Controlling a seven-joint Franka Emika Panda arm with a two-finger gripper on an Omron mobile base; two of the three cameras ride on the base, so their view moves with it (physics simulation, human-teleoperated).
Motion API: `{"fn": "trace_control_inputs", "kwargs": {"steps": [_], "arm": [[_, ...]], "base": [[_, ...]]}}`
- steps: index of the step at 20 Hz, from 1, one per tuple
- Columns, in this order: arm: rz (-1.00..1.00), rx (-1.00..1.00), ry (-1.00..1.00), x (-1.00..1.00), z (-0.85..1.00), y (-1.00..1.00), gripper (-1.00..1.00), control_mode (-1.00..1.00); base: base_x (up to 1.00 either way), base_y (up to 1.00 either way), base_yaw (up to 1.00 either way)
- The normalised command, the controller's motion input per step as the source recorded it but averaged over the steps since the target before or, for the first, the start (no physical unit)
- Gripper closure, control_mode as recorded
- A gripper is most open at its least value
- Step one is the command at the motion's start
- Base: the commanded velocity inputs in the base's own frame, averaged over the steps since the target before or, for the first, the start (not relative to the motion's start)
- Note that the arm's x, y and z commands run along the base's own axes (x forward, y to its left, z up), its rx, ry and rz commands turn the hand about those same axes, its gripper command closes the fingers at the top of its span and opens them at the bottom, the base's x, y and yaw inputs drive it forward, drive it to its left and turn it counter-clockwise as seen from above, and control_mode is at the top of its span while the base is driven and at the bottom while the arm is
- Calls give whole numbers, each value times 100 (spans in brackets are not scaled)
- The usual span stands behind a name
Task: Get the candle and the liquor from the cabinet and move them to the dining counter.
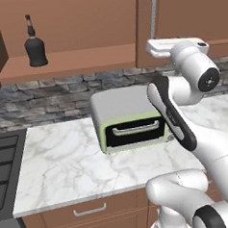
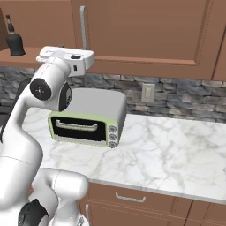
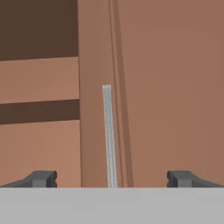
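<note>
The gripper [image 3: 111, 178] faces the closed door of the cabinet [image 3: 166, 87], its two dark fingertips [image 3: 41, 178] spread wide apart with nothing between them. The door's vertical silver bar handle [image 3: 109, 135] runs up the hand view midway between the tips, not touched by either. In the base views the white hand [image 1: 171, 46] is raised in front of that door, just below the lower end of the handle [image 1: 153, 16], which stands near the door's left edge. To the left of the closed door the cabinet is open, and its wooden shelf [image 1: 69, 63] is exposed. The liquor [image 1: 34, 46], a small black bottle with a thin neck, stands upright on that shelf towards its left end, well apart from the hand; in the right base view it sits at the far upper left [image 2: 14, 40]. No candle can be made out on the visible part of the shelf. Below the cabinet, a marble worktop [image 1: 61, 163] backs onto a grey stone wall, and a pale green toaster oven [image 1: 128, 119] sits near its back edge, under the closed door. A dark stovetop [image 1: 3, 162] borders the worktop's left edge, and brown drawers with curved handles [image 1: 89, 211] run beneath its front edge.
</note>
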Motion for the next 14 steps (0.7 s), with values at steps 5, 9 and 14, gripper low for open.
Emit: {"fn": "trace_control_inputs", "kwargs": {"steps": [5, 9, 14], "arm": [[0, 0, -8, 22, 0, 0, -100, -100], [0, 0, -4, 39, 0, 0, -100, -100], [0, 0, -2, 41, 0, 0, -100, -100]], "base": [[0, 0, 0], [0, 0, 0], [0, 0, 0]]}}
